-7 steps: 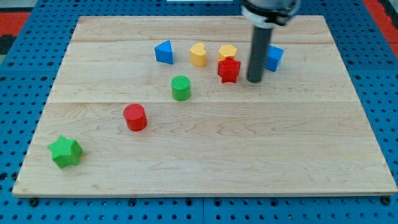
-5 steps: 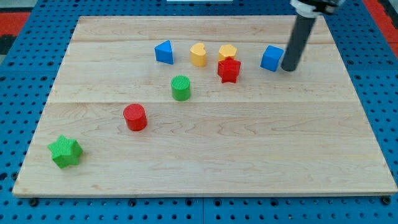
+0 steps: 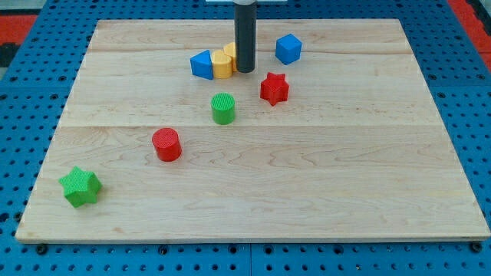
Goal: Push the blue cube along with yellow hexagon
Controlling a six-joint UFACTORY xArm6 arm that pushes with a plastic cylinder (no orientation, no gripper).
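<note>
Wooden board (image 3: 307, 192): my tip (image 3: 245, 70), rod upright, seemingly touches yellow blocks (image 3: 223, 64); blue cube (image 3: 288, 48) apart.

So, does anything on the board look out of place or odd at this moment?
Yes: my tip is against the yellow blocks, crowded onto the blue triangle, while the blue cube sits apart at the view's right. Nothing looks damaged.

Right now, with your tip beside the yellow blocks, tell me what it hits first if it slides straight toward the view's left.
My tip would meet the yellow block first; they look already touching. The blue triangular block sits just beyond.
</note>
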